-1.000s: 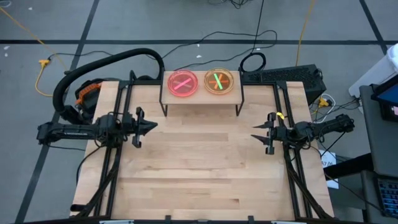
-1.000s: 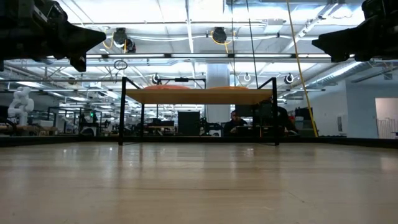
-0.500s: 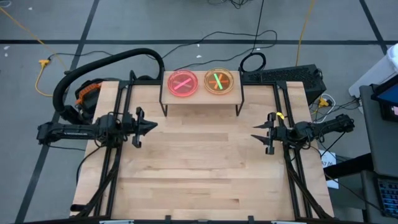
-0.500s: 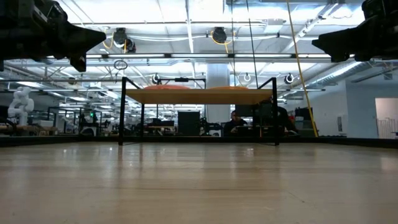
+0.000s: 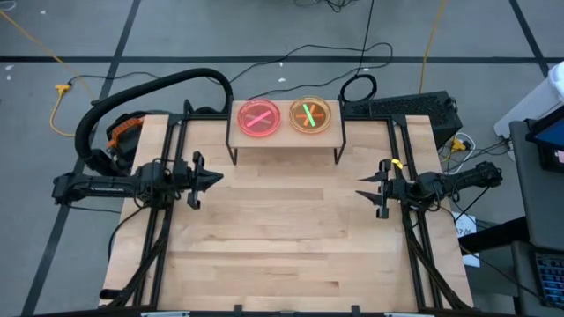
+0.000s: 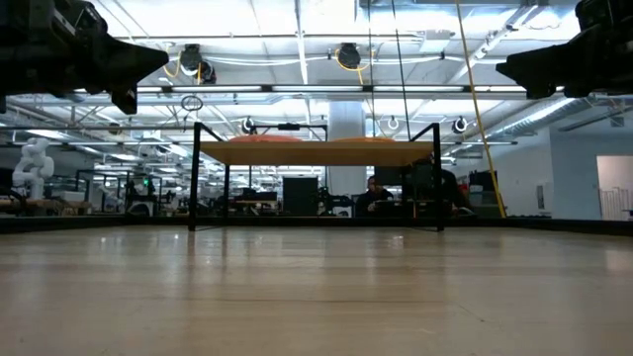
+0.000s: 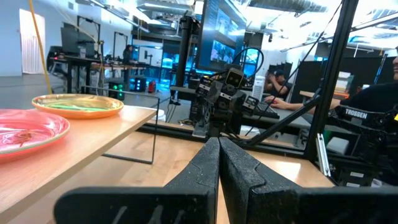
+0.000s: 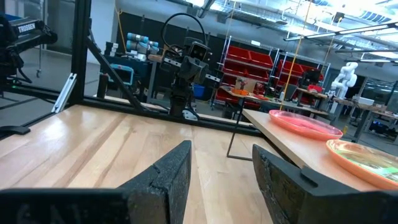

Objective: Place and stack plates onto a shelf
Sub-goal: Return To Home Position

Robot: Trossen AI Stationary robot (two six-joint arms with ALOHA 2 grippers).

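2 piles of small round translucent plastic plates are set on the low light-wood shelf (image 5: 284, 138) with black legs, at the far middle of the table (image 5: 282, 246): a pink-topped pile (image 5: 258, 118) left, an orange-and-green pile (image 5: 309, 115) right. The left gripper (image 5: 214, 179), clenched on nothing, is held at the left edge; the right gripper (image 5: 363, 188), released and empty, at the right. Plates could be slid off if the shelf were knocked.

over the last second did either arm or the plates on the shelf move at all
Nothing visibly changed. The left gripper, shut, and the right gripper, open, both empty, stay at the sides of the wooden table. The round translucent pink plate and the orange plate beside it stay on the low light-wood shelf.
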